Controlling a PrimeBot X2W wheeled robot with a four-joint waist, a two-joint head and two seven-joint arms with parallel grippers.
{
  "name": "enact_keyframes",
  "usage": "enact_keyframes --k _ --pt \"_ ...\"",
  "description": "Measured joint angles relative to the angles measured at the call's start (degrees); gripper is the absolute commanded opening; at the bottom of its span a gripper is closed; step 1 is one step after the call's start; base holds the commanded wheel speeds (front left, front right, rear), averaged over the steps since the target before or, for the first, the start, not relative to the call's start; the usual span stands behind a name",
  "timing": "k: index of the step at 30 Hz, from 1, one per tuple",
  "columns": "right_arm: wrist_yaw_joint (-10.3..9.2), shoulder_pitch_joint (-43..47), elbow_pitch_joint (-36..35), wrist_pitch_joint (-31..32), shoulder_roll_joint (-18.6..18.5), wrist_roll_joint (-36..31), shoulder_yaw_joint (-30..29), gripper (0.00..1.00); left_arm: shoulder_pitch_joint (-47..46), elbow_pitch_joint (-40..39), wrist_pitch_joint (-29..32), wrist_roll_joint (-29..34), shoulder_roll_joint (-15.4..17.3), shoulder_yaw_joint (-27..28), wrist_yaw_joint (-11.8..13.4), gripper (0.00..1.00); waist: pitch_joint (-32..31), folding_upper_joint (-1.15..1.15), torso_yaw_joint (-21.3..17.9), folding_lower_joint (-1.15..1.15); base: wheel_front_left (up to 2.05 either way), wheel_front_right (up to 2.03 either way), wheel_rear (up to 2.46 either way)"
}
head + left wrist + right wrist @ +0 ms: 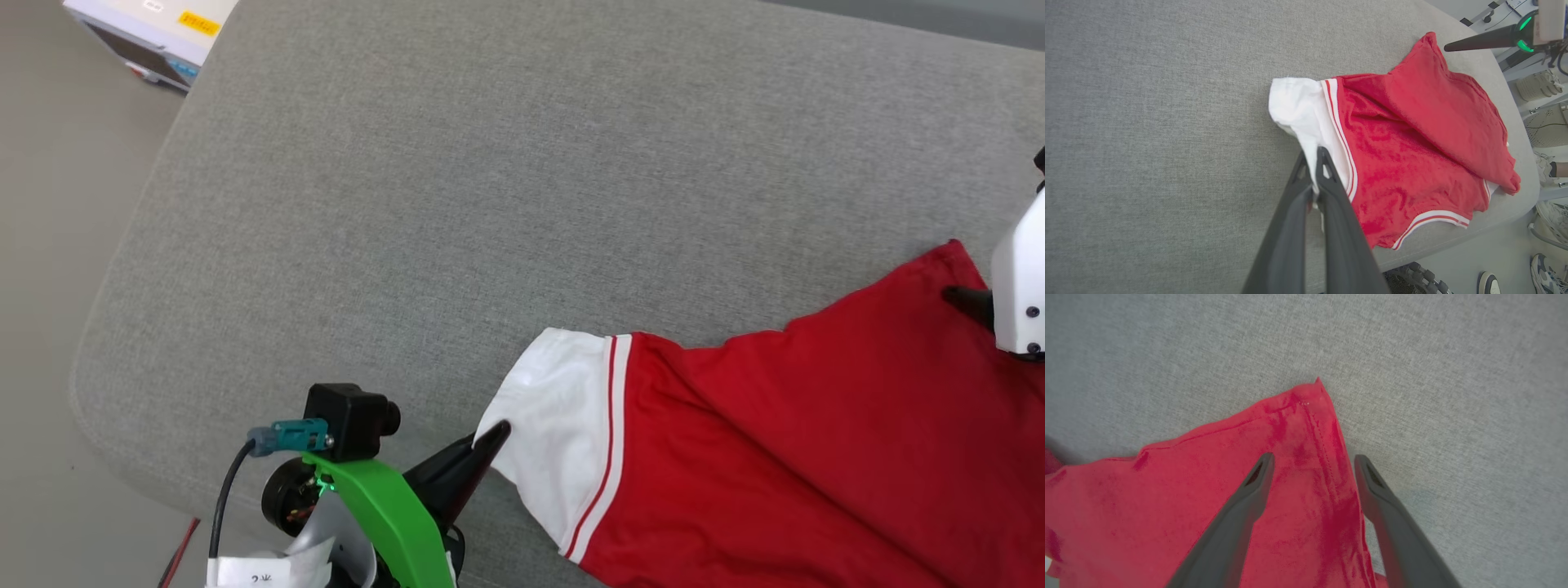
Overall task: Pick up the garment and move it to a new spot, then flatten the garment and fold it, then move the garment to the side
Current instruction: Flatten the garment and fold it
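**One sleeve pinched, one corner not yet caught**

Half of this hold is made. My left fingers [488, 441] are pressed together on the white sleeve [1298, 106] of the garment [775, 457], which lies rumpled along the near edge of the desk [490, 163], toward its right end. Part of the red body is folded over itself. My right fingers [1314, 459] stand wide apart, one on each side of a red corner [1310, 392], gripping nothing.

I judge the risk to be pulling unevenly. If my left side drags before the right closes, the jersey could bunch up or slide over the near edge, where its striped hem [1429, 218] already lies. My pinch is only on the sleeve's rim, so a hard tug may slip it free. Closing the right too high could catch just one layer.
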Motion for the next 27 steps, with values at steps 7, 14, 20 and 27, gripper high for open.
enact_keyframes --k 7,14,20,27 --pt "0.00 -1.19 5.79 -0.90 -2.12 -2.05 0.18 1.00 -0.99 1.58 -1.00 0.15 -1.45 -0.85 -0.64 0.00 3.32 0.00 4.25 0.00 0.00 0.00 0.00" --pt "0.00 -1.19 7.17 1.19 -3.72 -1.71 0.42 0.00 -1.24 2.87 -1.51 0.10 -2.15 -1.11 -1.13 0.00 4.84 0.00 6.64 0.00 0.00 0.00 0.00" --pt "0.00 -0.76 7.16 0.93 -4.12 -1.31 0.25 0.00 -1.27 3.52 -1.97 0.10 -2.33 -0.97 -1.11 0.00 4.21 0.00 6.83 0.00 0.00 0.00 0.00" --pt "0.00 -0.41 8.73 -3.50 -2.49 -0.16 -0.79 0.00 -1.28 3.86 -2.08 0.10 -1.93 -0.07 -0.76 0.00 1.69 0.00 5.88 0.00 0.00 0.00 0.00"
